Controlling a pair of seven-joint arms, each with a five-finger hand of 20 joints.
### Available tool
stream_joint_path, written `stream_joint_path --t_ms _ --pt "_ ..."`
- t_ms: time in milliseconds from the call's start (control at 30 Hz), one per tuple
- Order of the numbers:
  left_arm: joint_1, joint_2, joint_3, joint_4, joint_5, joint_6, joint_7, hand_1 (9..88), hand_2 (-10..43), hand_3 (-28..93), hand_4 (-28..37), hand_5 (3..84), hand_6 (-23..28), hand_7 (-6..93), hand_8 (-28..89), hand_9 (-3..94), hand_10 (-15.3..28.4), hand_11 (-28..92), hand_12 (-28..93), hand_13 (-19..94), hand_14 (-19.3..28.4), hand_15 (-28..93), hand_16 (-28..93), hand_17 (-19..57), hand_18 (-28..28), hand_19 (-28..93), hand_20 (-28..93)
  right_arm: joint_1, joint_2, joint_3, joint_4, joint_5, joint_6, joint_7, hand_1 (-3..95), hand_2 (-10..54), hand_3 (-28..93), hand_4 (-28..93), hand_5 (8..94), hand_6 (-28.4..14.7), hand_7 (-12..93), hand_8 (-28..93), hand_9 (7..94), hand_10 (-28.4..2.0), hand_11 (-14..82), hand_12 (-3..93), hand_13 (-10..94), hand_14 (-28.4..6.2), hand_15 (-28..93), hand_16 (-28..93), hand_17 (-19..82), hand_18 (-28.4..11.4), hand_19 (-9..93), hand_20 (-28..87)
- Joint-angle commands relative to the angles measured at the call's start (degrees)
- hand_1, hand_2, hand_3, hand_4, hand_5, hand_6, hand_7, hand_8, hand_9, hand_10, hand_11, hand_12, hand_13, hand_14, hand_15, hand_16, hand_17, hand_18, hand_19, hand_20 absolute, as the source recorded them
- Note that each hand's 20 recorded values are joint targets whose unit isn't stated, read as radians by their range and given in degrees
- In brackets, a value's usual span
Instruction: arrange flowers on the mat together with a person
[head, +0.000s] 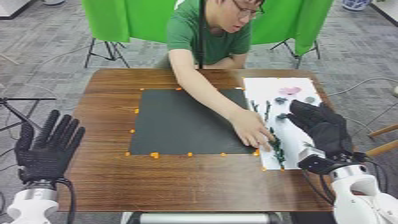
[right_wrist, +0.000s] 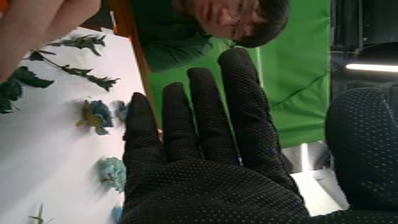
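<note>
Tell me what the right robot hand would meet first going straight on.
Probably the person across the table; the robot hand is level and high enough to pass above the flowers.

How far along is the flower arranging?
Done: no flowers look placed on the black mat. In hand: a person's hand is at the green leafy stems; grip unclear. The right hand is open and empty. Remaining: apparently everything, including the pink flower and blue-green flowers on the white sheet.
</note>
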Motion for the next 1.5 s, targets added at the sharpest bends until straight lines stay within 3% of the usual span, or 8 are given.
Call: stream_joint_path --t_ms 33,1333,1400,1500 --pt "0.39 -0.5 0.43 0.53 0.25 -0.07 -0.65 24.3 14.9 64 -28.3 39.1 6.2 4.5 -9 32.2 12.5 11 3 20 9.3 17 -10 -1.3 7.4 17 8 -1.71 -0.68 1.48 -0.47 -0.16 -0.36 -0.06 15.4 14.0 72 -23 57.9 -3.2 11 -12 46.7 -13.4 5.2 7.4 31 -10.2 12 1 19 -10.7 3 21" --pt "0.69 -0.38 0.19 0.52 0.05 0.02 -0.67 24.7 14.7 64 -28.3 39.0 6.2 4.3 -9 32.0 12.4 11 3 20 9.2 17 -10 -1.2 7.4 16 8 -0.66 0.07 -0.01 -0.26 0.03 0.45 0.27 15.3 14.2 73 -23 57.2 -3.7 12 -12 46.2 -13.3 5.2 7.4 31 -10.1 12 2 19 -10.9 3 20" --pt "0.65 -0.42 0.2 0.58 0.19 -0.15 -0.64 24.7 14.7 64 -28.3 39.0 6.1 4.4 -9 32.0 12.4 11 3 20 9.2 17 -10 -1.3 7.4 16 8 -1.03 0.18 0.64 -0.05 -0.18 -1.33 0.43 15.3 14.2 73 -23 57.2 -3.7 12 -12 46.1 -13.3 5.1 7.4 31 -10.0 12 2 19 -10.7 3 20" --pt "0.75 -0.4 0.26 0.51 -0.07 0.02 -0.46 25.0 15.2 63 -28.3 39.0 6.2 4.4 -9 32.0 12.4 11 3 20 9.1 17 -10 -1.3 7.4 16 8 -1.48 -1.26 3.24 0.62 -1.88 -8.41 2.81 15.4 14.2 72 -23 56.2 -3.6 11 -11 45.5 -13.3 5.0 7.4 31 -10.1 11 2 22 -11.3 7 23"
